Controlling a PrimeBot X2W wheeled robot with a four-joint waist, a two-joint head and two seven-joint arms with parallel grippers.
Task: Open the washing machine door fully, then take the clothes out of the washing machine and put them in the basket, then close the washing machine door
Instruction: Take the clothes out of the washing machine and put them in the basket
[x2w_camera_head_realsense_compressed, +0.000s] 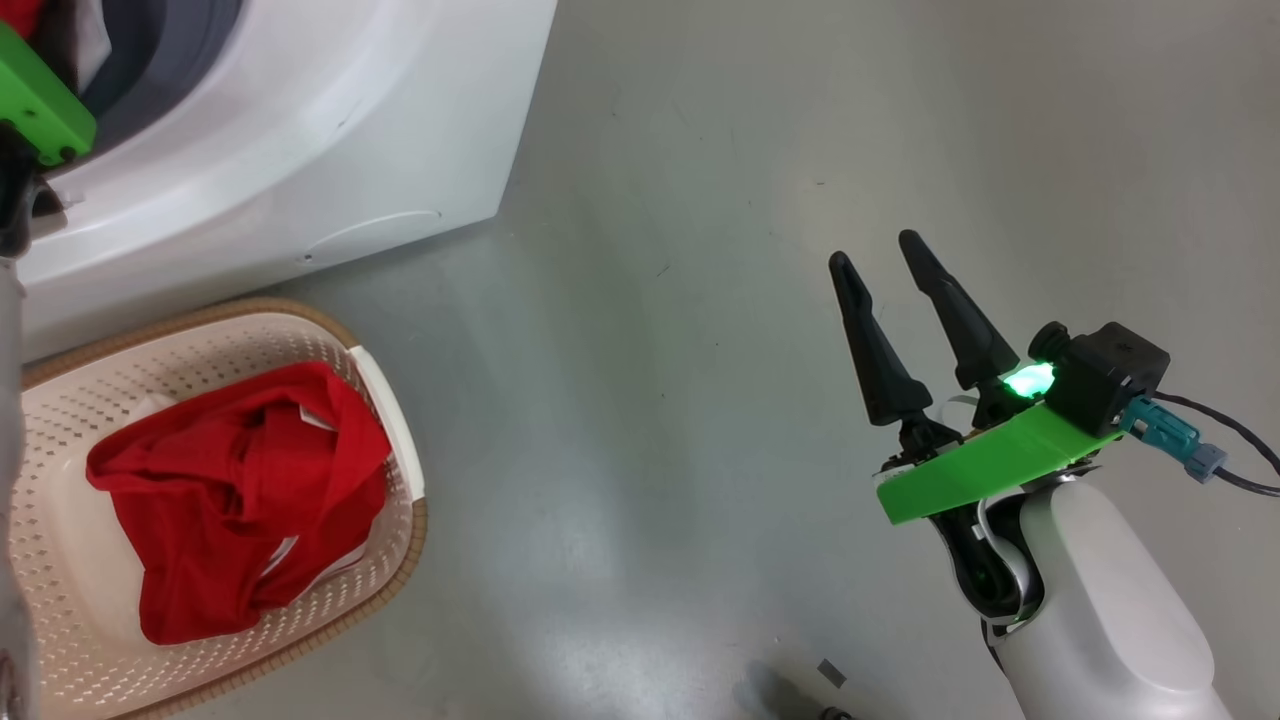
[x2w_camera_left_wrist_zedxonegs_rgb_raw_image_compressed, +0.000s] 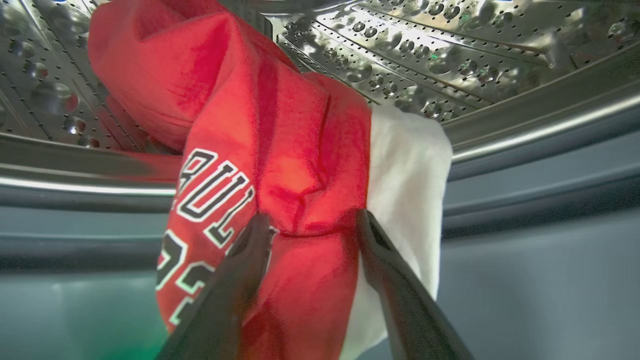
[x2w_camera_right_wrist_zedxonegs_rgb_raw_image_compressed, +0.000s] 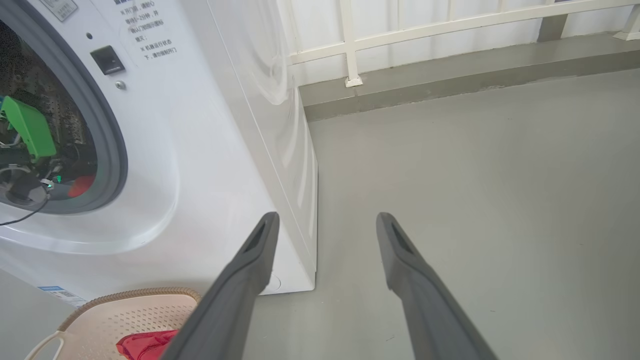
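We count one washing machine (x2w_camera_head_realsense_compressed: 300, 150), filling the upper left of the head view, and one basket (x2w_camera_head_realsense_compressed: 395, 590) standing on the grey floor (x2w_camera_head_realsense_compressed: 700, 450) just below it, at the lower left. In the basket lies one crumpled red garment (x2w_camera_head_realsense_compressed: 240, 490), with thin white trim showing in its folds.

A second red garment (x2w_camera_left_wrist_zedxonegs_rgb_raw_image_compressed: 280, 150) takes up the middle of the left wrist view. It runs from the perforated steel drum (x2w_camera_left_wrist_zedxonegs_rgb_raw_image_compressed: 450, 50) at the top, over the grey rubber ring (x2w_camera_left_wrist_zedxonegs_rgb_raw_image_compressed: 550, 175), down to the bottom edge. Black block letters outlined in white show at its lower left. One white cloth panel (x2w_camera_left_wrist_zedxonegs_rgb_raw_image_compressed: 405, 175) touches its right side; we cannot tell whether it belongs to the same garment.

That makes two red pieces: one in the basket, one at the mouth of the drum.

The left gripper (x2w_camera_left_wrist_zedxonegs_rgb_raw_image_compressed: 311, 225) has two dark fingers (x2w_camera_left_wrist_zedxonegs_rgb_raw_image_compressed: 225, 300) rising from the bottom edge. They stand wide apart, one on each side of a bunched fold of the second red garment, with the tips against the fabric. In the head view, the left arm's green bracket (x2w_camera_head_realsense_compressed: 40, 100) sits at the upper left, at the machine's opening.

The right gripper (x2w_camera_head_realsense_compressed: 875, 252) is at the right middle of the head view, over bare floor and well apart from both basket and machine. Its two fingers are spread with nothing between them.

In the right wrist view, one white railing (x2w_camera_right_wrist_zedxonegs_rgb_raw_image_compressed: 350, 45) crosses the top, and one small blue label (x2w_camera_right_wrist_zedxonegs_rgb_raw_image_compressed: 55, 292) marks the machine's lower corner, just above the basket.
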